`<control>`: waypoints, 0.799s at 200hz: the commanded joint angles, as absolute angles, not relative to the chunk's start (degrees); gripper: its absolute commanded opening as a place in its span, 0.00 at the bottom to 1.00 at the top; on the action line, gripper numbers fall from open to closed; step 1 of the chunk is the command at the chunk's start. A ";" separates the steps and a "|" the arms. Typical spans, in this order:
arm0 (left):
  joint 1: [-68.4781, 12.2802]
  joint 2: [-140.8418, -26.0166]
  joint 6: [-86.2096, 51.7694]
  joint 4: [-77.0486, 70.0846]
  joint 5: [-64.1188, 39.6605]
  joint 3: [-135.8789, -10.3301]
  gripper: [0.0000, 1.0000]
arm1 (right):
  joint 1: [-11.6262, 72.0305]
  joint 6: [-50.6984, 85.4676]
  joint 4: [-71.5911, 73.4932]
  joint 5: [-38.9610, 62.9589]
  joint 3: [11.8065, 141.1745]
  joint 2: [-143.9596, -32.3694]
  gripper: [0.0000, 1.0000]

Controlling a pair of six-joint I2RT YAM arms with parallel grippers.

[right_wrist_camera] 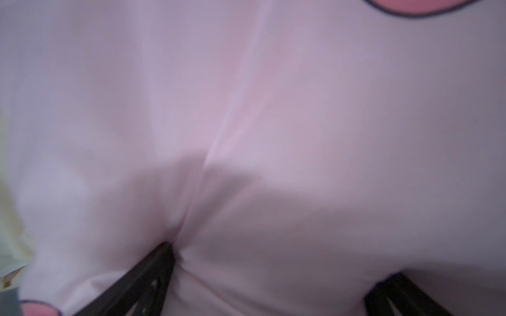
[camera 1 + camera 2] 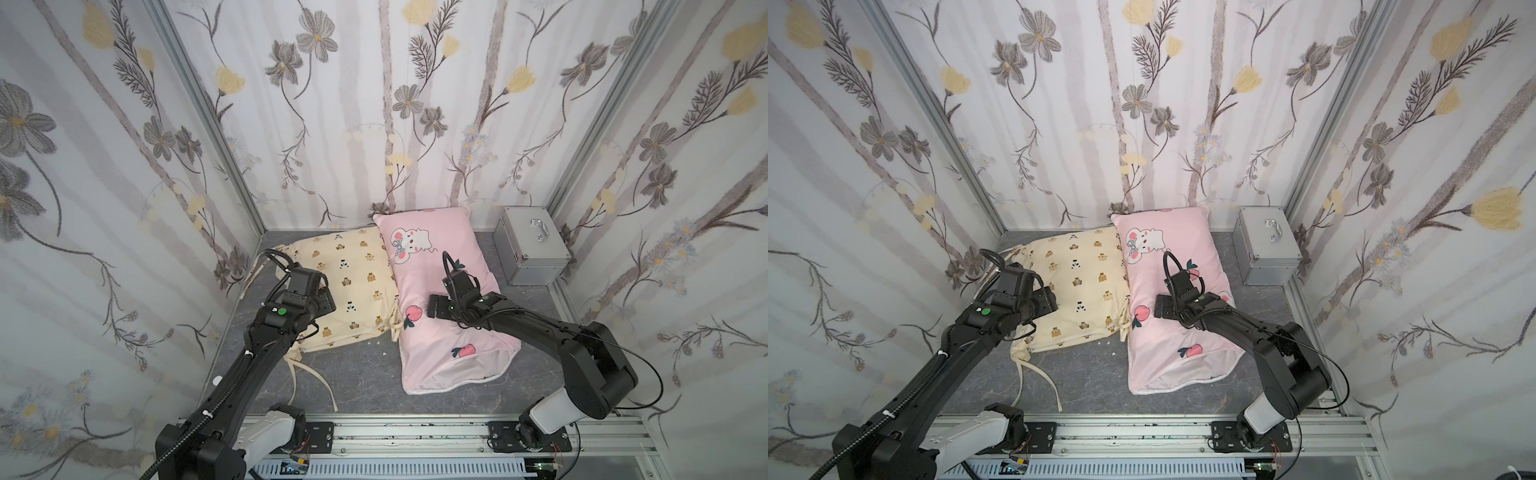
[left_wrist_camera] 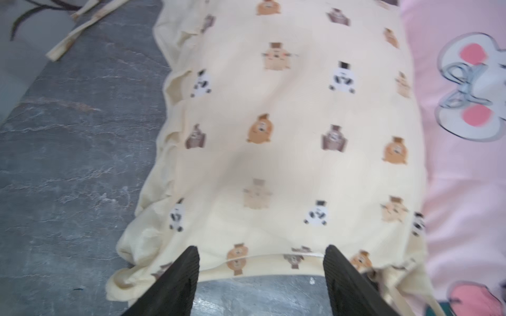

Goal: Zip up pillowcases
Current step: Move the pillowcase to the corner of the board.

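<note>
Left hand [image 3: 261, 247] spread over floppy cream bear-print pillowcase [image 3: 287, 136]; right hand [image 1: 282, 260] spread, seemingly pressing soft pink mouse-print pillowcase [image 2: 419, 274]; pinch open hem [image 2: 453, 386].

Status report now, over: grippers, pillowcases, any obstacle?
Left gripper open over cream pillowcase. Right gripper open on pink pillowcase; its near end gapes. Silver case stands apart.

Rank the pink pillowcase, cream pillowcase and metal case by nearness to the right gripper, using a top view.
1. Pink pillowcase, directly under the right gripper.
2. Cream pillowcase, beside it on the left.
3. Metal case, in the back right corner.
</note>
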State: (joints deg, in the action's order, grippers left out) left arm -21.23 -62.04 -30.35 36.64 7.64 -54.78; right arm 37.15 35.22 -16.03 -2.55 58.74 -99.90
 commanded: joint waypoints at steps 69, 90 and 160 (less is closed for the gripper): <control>-45.42 -96.66 -38.91 18.21 -0.81 -70.28 0.67 | 19.71 33.64 -25.95 8.44 42.43 -74.08 1.00; -45.08 -102.14 -38.41 16.75 -0.63 -72.45 0.65 | 12.94 31.92 -20.75 11.27 36.53 -72.04 1.00; -38.56 -114.88 -35.42 18.65 -1.79 -80.92 0.60 | 12.14 25.58 -5.72 28.20 28.96 -78.75 1.00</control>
State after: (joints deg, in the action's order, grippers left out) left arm -40.45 -112.40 -36.18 20.64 -4.49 -79.68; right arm 11.60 28.29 -10.37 20.49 31.55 -78.41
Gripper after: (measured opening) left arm 0.607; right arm 0.997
